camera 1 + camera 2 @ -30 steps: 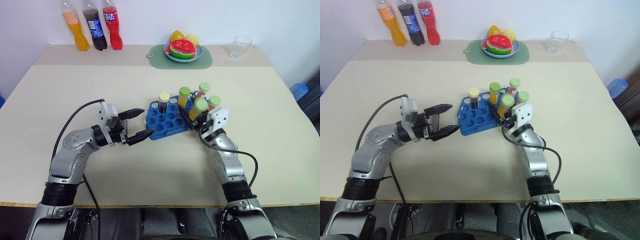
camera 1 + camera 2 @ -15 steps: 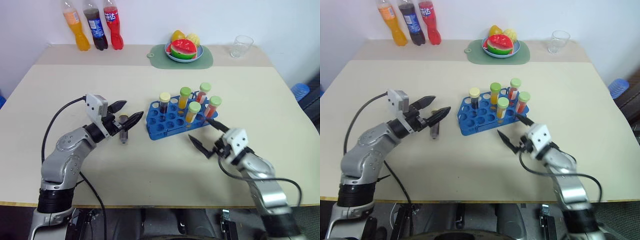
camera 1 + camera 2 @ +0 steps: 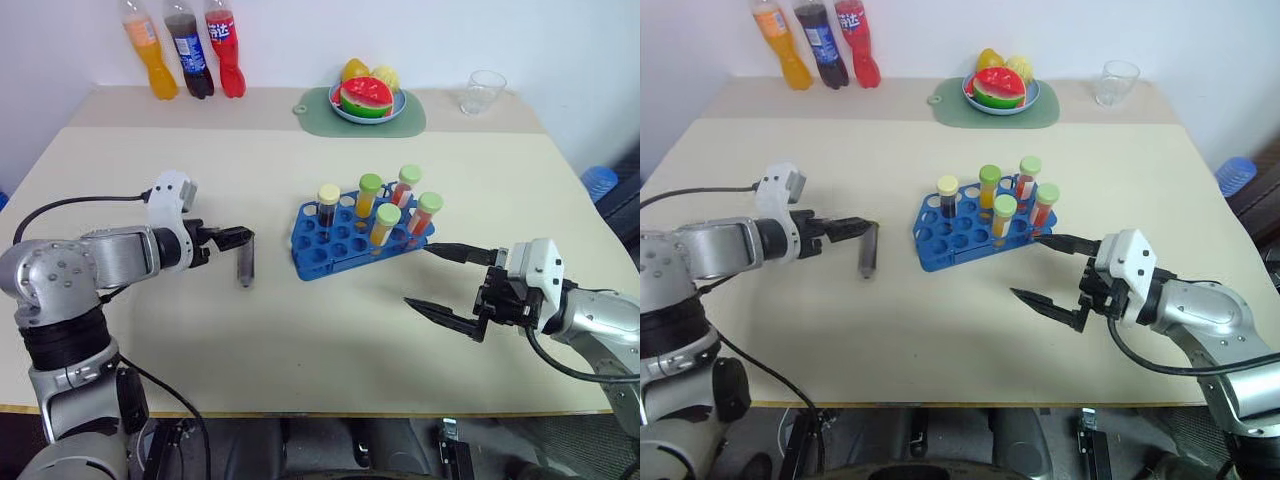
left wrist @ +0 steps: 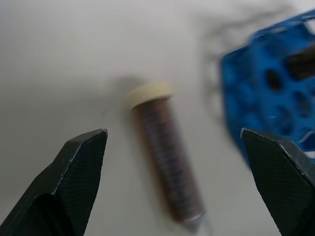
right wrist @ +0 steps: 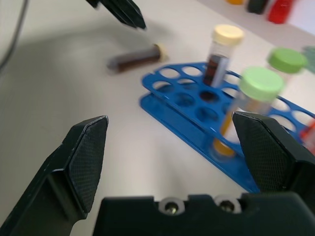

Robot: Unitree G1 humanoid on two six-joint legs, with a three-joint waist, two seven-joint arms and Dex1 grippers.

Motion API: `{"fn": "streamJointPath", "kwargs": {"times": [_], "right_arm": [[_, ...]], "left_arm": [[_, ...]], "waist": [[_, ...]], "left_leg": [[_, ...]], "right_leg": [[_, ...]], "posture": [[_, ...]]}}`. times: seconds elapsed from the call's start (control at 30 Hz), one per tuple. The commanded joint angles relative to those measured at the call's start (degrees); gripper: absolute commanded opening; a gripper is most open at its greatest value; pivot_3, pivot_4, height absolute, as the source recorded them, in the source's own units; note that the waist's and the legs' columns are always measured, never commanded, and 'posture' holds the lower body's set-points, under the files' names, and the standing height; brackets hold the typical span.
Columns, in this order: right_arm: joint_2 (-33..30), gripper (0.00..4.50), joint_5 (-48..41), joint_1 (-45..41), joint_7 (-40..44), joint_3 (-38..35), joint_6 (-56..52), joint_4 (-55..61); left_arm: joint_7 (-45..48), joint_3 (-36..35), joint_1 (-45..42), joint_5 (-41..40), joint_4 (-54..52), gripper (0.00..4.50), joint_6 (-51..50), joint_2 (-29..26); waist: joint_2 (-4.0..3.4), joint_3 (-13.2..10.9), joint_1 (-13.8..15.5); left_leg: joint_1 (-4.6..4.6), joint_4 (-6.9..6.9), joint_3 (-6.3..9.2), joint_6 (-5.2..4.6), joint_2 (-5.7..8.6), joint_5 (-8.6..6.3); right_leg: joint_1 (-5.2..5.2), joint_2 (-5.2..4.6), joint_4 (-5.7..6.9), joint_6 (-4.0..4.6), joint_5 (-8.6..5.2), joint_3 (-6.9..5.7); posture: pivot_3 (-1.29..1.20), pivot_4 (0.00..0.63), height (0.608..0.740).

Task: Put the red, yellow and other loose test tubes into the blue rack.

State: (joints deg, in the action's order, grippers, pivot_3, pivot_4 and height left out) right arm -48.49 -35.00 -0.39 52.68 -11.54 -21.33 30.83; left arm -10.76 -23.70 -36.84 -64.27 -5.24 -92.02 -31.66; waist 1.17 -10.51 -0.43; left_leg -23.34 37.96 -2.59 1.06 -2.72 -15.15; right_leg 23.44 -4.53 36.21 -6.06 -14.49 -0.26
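The blue rack (image 3: 345,245) sits mid-table holding several upright tubes: one pale-capped dark tube (image 3: 328,205) and green-capped orange and red ones (image 3: 370,195). One loose test tube (image 3: 245,268), dark brown with a pale cap, lies flat on the table to the left of the rack. My left gripper (image 3: 245,236) is open, its tips just above this tube; in the left wrist view the tube (image 4: 167,157) lies between the spread fingers (image 4: 81,162). My right gripper (image 3: 418,276) is open and empty, in front of and to the right of the rack.
Three soda bottles (image 3: 185,50) stand at the back left. A green mat (image 3: 320,118) with a fruit plate and a clear glass (image 3: 485,90) sit at the back. Bare tabletop lies in front of the rack.
My right gripper let go of a green-capped yellow-orange tube now standing in the rack and drew back to the right. My left gripper rolled and moved left, uncovering the dark tube.
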Motion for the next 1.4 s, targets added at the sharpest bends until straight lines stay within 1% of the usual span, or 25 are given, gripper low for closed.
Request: {"fn": "streamJointPath", "kwargs": {"times": [0.03,0.1,0.2,0.27,0.33,0.43,0.53,0.63,0.77,0.87,0.93,0.97,1.03,1.07,1.13,1.2,1.27,1.33,1.4], "right_arm": [[-0.87,4.44,-1.23,-1.95,1.0,-0.29,-1.08,1.15],[-1.09,4.44,-0.46,-2.9,1.88,-0.22,-0.86,0.27],[-0.94,4.44,-0.04,-3.68,2.1,-0.25,-1.06,0.2],[-0.78,4.44,0.06,-3.77,1.87,-0.5,-1.24,0.59],[-0.68,4.44,0.26,-3.49,1.51,-0.66,-1.41,1.18],[-0.52,4.44,0.46,-2.88,0.8,-0.98,-1.71,2.15],[-0.25,4.44,0.58,-2.06,-0.18,-1.26,-2.0,3.04],[-0.19,4.44,0.52,-1.1,-1.11,-1.63,-2.2,4.02],[-0.23,4.44,0.64,0.06,-2.14,-2.26,-2.25,4.88],[-0.2,4.5,0.56,0.47,-2.76,-2.32,-2.37,5.35],[-0.22,4.5,0.47,0.75,-3.02,-2.45,-2.43,5.58],[-0.24,4.5,0.41,0.89,-3.13,-2.54,-2.47,5.67],[-0.22,4.5,0.57,1.13,-3.26,-2.59,-2.33,5.47],[-0.15,4.5,0.79,1.16,-3.25,-2.42,-2.15,5.2],[-0.07,4.5,1.06,1.08,-3.13,-2.21,-1.87,4.66],[0.13,4.5,1.36,0.56,-3.16,-1.74,-1.78,4.12],[0.38,4.5,1.64,-0.04,-3.05,-1.37,-1.56,3.29],[0.68,4.5,2.06,-0.58,-2.92,-1.05,-1.19,2.44],[1.11,4.5,2.4,-1.13,-3.04,-0.77,-0.98,1.86]], "left_arm": [[-13.84,0.46,-2.93,-11.1,5.31,4.5,-0.48,0.31],[-22.16,-0.24,-4.99,-14.92,9.42,4.5,-0.48,3.01],[-32.45,-1.21,-7.71,-19.4,14.9,4.5,-0.48,5.54],[-37.81,-0.07,-9.59,-23.15,17.96,4.5,0.11,6.06],[-42.23,2.17,-10.69,-28.34,20.31,4.5,1.74,5.19],[-47.73,6.05,-12.14,-34.65,22.94,4.5,4.62,3.55],[-52.47,10.46,-14.63,-38.9,26.66,4.5,7.67,2.99],[-56.14,14.49,-17.3,-41.42,31.52,4.5,9.25,2.79],[-58.05,16.72,-20.2,-40.4,37.74,4.5,10.13,3.3],[-56.96,17.38,-21.44,-38.59,41.19,3.75,9.59,4.03],[-56.35,17.63,-21.58,-37.83,42.0,2.7,8.99,4.21],[-56.31,17.6,-21.57,-37.58,42.42,2.25,8.86,4.32],[-55.98,17.31,-21.11,-37.22,42.47,1.13,8.73,4.25],[-55.72,17.19,-20.59,-37.35,42.0,0.85,8.52,4.01],[-55.44,17.06,-19.93,-37.73,41.34,0.85,8.27,3.8],[-53.47,17.42,-18.12,-40.23,38.26,0.85,7.13,2.18],[-51.19,17.9,-15.82,-39.87,33.64,0.85,6.54,0.07],[-46.18,17.83,-13.5,-40.15,27.86,0.85,6.15,-2.22],[-37.41,16.15,-10.57,-37.89,18.13,0.85,6.52,-4.51]], "waist": [[0.08,-0.03,0.3],[0.12,-0.04,0.78],[0.13,-0.03,1.26],[0.16,-0.04,1.22],[0.17,-0.04,1.16],[0.17,-0.04,1.1],[0.16,-0.04,1.18],[0.17,-0.04,1.37],[0.17,-0.03,1.2],[0.18,-0.03,1.14],[0.18,-0.04,1.12],[0.18,-0.03,1.16],[0.18,-0.03,1.17],[0.18,-0.03,1.17],[0.18,-0.03,1.17],[0.18,-0.03,1.12],[0.18,-0.03,0.83],[0.18,-0.03,0.74],[0.18,-0.03,0.65]], "left_leg": [[0.0,0.03,0.04,0.0,0.01,0.0],[-0.03,0.07,0.06,0.0,0.07,0.0],[-0.05,0.12,0.0,0.01,0.13,0.0],[-0.05,0.12,-0.01,0.01,0.14,0.0],[-0.05,0.12,-0.02,0.02,0.13,0.01],[-0.04,0.12,-0.02,0.07,0.13,0.04],[-0.03,0.11,-0.03,0.12,0.13,0.07],[-0.04,0.12,-0.02,0.15,0.18,0.08],[-0.05,0.12,-0.02,0.15,0.21,0.08],[-0.05,0.12,-0.02,0.16,0.21,0.09],[-0.05,0.12,-0.02,0.16,0.22,0.09],[-0.05,0.11,-0.03,0.16,0.22,0.09],[-0.05,0.11,-0.02,0.16,0.22,0.09],[-0.04,0.12,-0.02,0.16,0.22,0.09],[-0.05,0.12,-0.03,0.16,0.22,0.09],[-0.05,0.12,-0.02,0.16,0.22,0.09],[-0.04,0.1,-0.02,0.17,0.21,0.09],[-0.03,0.07,-0.02,0.22,0.2,0.12],[-0.04,0.06,-0.02,0.33,0.19,0.18]], "right_leg": [[-0.02,-0.05,0.0,0.0,0.0,0.0],[-0.03,-0.14,-0.04,0.0,0.01,0.01],[-0.03,-0.17,-0.05,0.01,0.01,0.02],[-0.04,-0.16,-0.05,0.01,0.01,0.01],[-0.04,-0.16,-0.03,0.0,0.01,0.01],[-0.03,-0.14,-0.01,-0.01,0.02,0.0],[-0.03,-0.15,0.0,0.0,0.02,0.01],[-0.05,-0.16,-0.02,0.01,0.02,0.0],[-0.06,-0.16,-0.06,0.01,0.01,0.0],[-0.04,-0.14,-0.06,0.01,0.01,0.0],[-0.04,-0.14,-0.05,0.01,0.01,-0.01],[-0.04,-0.14,-0.06,0.01,0.01,0.0],[-0.05,-0.15,-0.06,0.01,0.01,-0.01],[-0.05,-0.15,-0.06,0.01,0.01,-0.01],[-0.06,-0.15,-0.06,0.01,0.01,-0.01],[-0.06,-0.15,-0.07,0.01,0.01,-0.01],[-0.04,-0.15,-0.06,0.01,0.01,0.0],[-0.02,-0.14,-0.04,0.01,0.02,0.0],[0.0,-0.14,-0.02,0.01,0.01,0.0]], "posture": [[0.0,0.15,0.74],[0.0,0.15,0.74],[0.0,0.15,0.74],[0.0,0.15,0.74],[0.0,0.15,0.74],[0.0,0.15,0.74],[0.0,0.15,0.74],[0.0,0.15,0.74],[0.0,0.15,0.74],[0.0,0.15,0.74],[0.0,0.15,0.74],[0.0,0.15,0.74],[0.0,0.15,0.74],[0.0,0.15,0.74],[0.0,0.15,0.74],[0.0,0.15,0.74],[0.0,0.15,0.74],[0.0,0.15,0.74],[0.0,0.15,0.74]]}}
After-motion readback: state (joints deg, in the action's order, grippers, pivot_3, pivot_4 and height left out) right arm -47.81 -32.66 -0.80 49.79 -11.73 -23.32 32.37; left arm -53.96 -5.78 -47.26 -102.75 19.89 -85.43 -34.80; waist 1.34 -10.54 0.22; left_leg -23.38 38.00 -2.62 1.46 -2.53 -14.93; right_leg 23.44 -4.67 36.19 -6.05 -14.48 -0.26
